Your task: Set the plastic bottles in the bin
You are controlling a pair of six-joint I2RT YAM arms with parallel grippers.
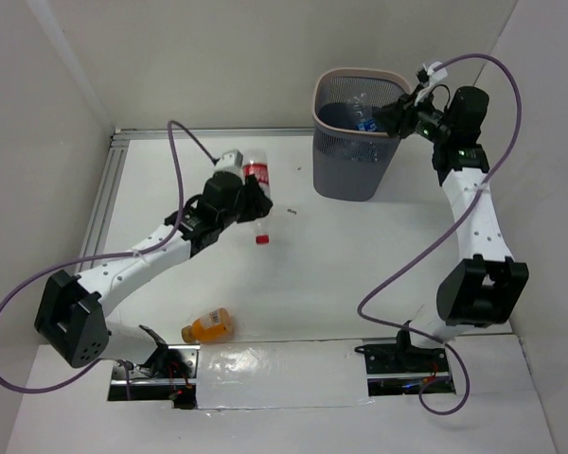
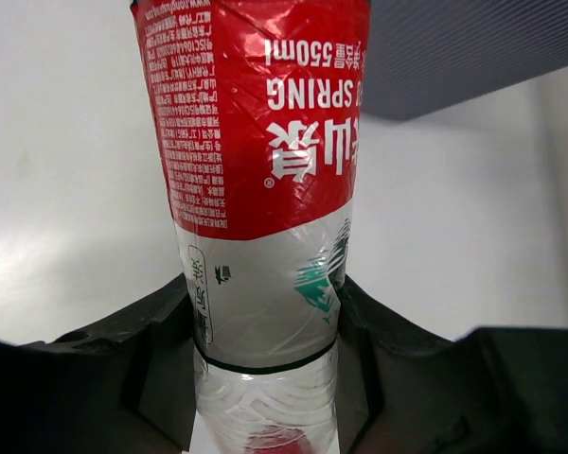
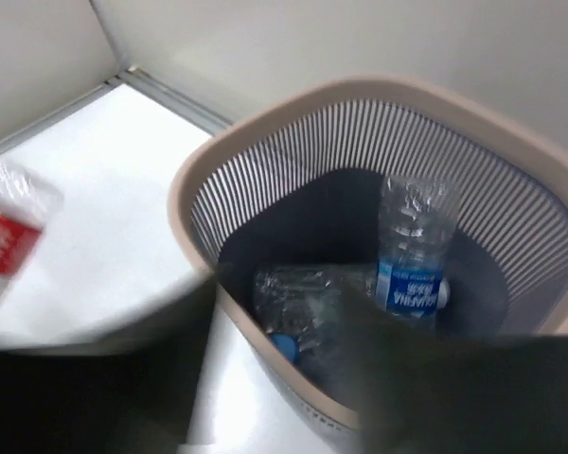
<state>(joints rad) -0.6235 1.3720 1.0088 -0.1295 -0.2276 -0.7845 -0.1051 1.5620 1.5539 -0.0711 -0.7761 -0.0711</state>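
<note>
My left gripper (image 1: 251, 205) is shut on a clear plastic bottle with a red label (image 1: 256, 180) above the table left of centre; its red cap (image 1: 262, 239) points toward me. In the left wrist view both fingers (image 2: 161, 355) press the bottle (image 2: 256, 161) below its label. A stubby orange bottle (image 1: 208, 326) lies near the front edge. The grey mesh bin (image 1: 357, 142) stands at the back. My right gripper (image 1: 399, 115) hovers over its right rim, open and holding nothing. Inside the bin (image 3: 293, 123) lie a blue-labelled bottle (image 3: 413, 284) and a clear blue-capped one (image 3: 303, 293).
White walls close in the table on the left, back and right. A metal rail (image 1: 109, 189) runs along the left edge. Purple cables loop from both arms. The red-labelled bottle shows blurred at the left of the right wrist view (image 3: 5, 232).
</note>
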